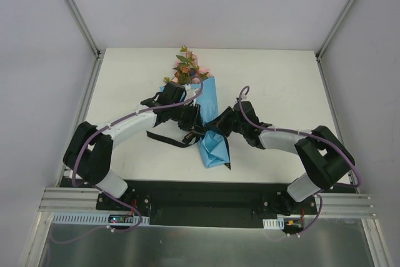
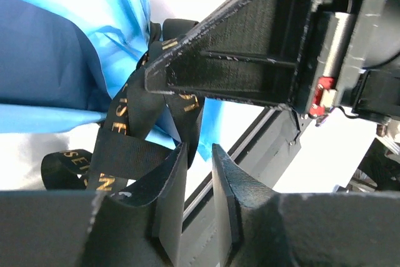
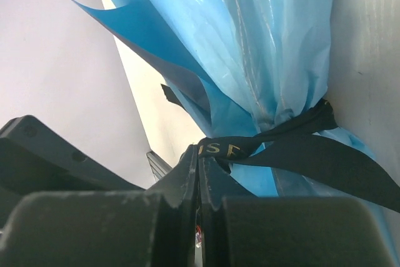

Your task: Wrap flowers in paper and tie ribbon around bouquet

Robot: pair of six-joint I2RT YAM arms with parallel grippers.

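Observation:
The bouquet lies on the white table, its pink and orange flowers (image 1: 186, 65) at the far end and the light blue paper (image 1: 211, 130) running toward me. The black ribbon (image 3: 294, 145) with gold lettering is cinched round the paper's (image 3: 256, 42) narrow waist. My right gripper (image 3: 199, 152) is shut on a ribbon strand just beside that waist. My left gripper (image 2: 199, 149) stands slightly open with nothing between its fingers; loops of ribbon (image 2: 122, 148) hang against its left finger, beside the paper (image 2: 56, 54). In the top view both grippers, the left (image 1: 191, 120) and the right (image 1: 219, 123), meet at the bouquet's middle.
A loose ribbon tail (image 1: 167, 139) trails left of the bouquet on the table (image 1: 281, 85). Purple cables (image 1: 125, 117) run along both arms. The right arm's black gripper body (image 2: 250, 60) fills the upper right of the left wrist view. A metal rail (image 1: 206, 207) borders the near edge.

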